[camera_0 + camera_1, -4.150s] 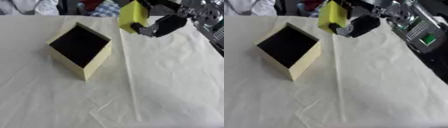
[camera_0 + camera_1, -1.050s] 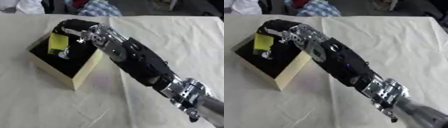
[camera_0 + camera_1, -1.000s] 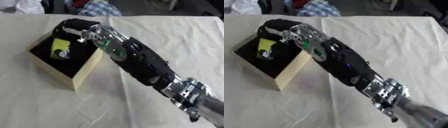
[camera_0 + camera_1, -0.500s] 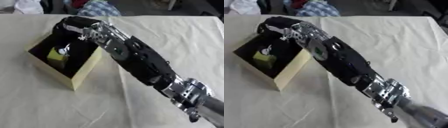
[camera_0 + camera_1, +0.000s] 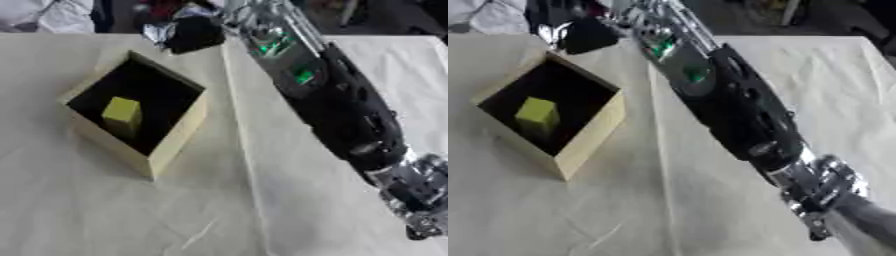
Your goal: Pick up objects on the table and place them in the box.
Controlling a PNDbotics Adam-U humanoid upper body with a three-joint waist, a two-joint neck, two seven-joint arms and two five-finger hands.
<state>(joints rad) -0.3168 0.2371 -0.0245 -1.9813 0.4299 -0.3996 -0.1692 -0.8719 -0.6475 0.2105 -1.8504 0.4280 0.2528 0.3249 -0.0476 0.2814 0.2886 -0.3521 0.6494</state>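
Now one yellow block (image 5: 122, 113) sits in one box (image 5: 173, 144); right hand (image 5: 188, 34) empty (fingers' state unclear)

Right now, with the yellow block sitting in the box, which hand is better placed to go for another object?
The right. Its hand hangs past the far rim of the box, holding nothing, with the yellow block inside. The left hand shows in neither view. No other object shows on the table.

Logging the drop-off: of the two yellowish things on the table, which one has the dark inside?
The box, pale yellow and open-topped, with a black interior. The other, a brighter yellow-green block, is solid and stands inside that box. The right hand is beyond the box's far corner.
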